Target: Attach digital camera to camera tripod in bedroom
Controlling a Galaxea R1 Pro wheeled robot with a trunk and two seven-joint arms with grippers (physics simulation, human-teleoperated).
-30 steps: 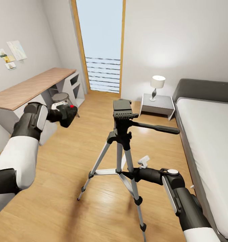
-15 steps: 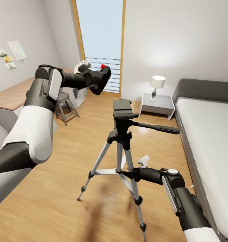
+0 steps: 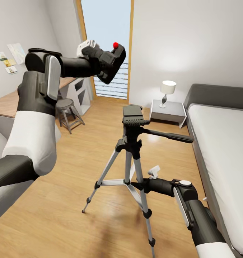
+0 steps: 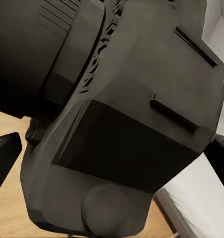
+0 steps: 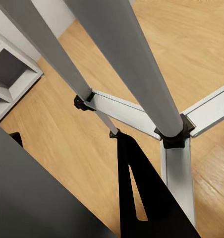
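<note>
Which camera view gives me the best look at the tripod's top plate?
The head view: the camera tripod stands whole there, its bare mounting head on top. The right wrist view catches its silver legs and braces close up.

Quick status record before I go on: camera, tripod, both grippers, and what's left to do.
digital camera: held in the left gripper, raised above and left of the tripod head, red button on top
camera tripod: upright on the wood floor, legs spread, mount plate bare
pan handle: points toward the bed
right gripper: low at the tripod's centre brace, apparently closed on it
left wrist view: digital camera body close up
remaining: camera not yet on the plate
</note>
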